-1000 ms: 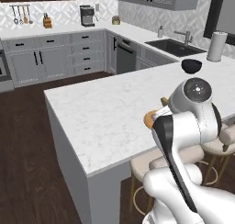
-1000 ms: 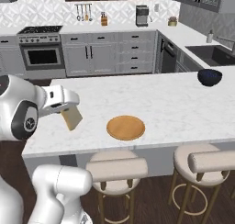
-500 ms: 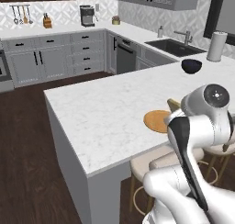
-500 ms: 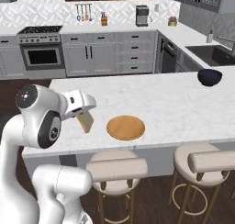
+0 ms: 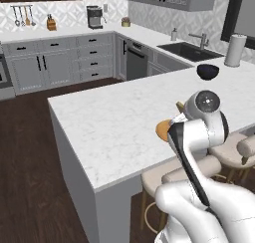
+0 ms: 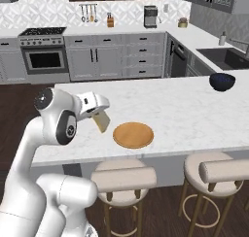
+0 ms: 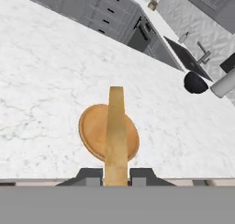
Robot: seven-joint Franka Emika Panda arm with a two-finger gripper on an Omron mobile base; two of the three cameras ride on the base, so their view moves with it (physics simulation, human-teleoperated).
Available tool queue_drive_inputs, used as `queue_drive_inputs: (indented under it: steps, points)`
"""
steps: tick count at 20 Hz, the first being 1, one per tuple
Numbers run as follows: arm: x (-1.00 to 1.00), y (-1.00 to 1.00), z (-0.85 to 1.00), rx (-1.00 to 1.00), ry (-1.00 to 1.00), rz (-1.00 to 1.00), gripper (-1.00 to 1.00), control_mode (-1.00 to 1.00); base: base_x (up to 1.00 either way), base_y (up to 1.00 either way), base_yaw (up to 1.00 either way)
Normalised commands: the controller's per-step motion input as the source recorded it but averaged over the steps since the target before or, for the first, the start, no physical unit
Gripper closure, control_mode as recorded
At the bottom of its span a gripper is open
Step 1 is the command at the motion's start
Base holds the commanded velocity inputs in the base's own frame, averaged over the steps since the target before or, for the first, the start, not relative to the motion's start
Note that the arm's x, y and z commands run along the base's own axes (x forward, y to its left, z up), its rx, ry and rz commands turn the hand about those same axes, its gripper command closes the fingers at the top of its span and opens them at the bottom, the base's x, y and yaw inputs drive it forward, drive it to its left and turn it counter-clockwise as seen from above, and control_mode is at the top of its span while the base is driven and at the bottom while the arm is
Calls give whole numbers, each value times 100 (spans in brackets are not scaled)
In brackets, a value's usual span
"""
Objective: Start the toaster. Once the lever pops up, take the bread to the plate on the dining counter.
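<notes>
The bread, a thin golden-tan slice, hangs tilted from my gripper, which is shut on its top edge. It hovers over the dining counter, just left of the round orange-tan plate. In the hand view the bread stands edge-on between my fingertips, with the plate directly below it. From the left base camera, the plate peeks out behind my arm. The toaster is out of view.
A small black bowl sits at the counter's far right end. Pale round stools line the near side. Behind are the sink, a paper towel roll, grey drawer cabinets and an oven.
My arm has swung to the right along the counter, carrying the bread from the counter's left end to just beside the plate. The grip on the slice is unchanged.
</notes>
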Motion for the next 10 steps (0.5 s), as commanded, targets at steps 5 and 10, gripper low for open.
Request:
queue_drive_inputs:
  steps: [5,10]
  points:
    - [85,-34,-37,0,1,-8,100,-100,0,0,0]
    - [84,-36,-51,0,4,-6,100,-100,0,0,0]
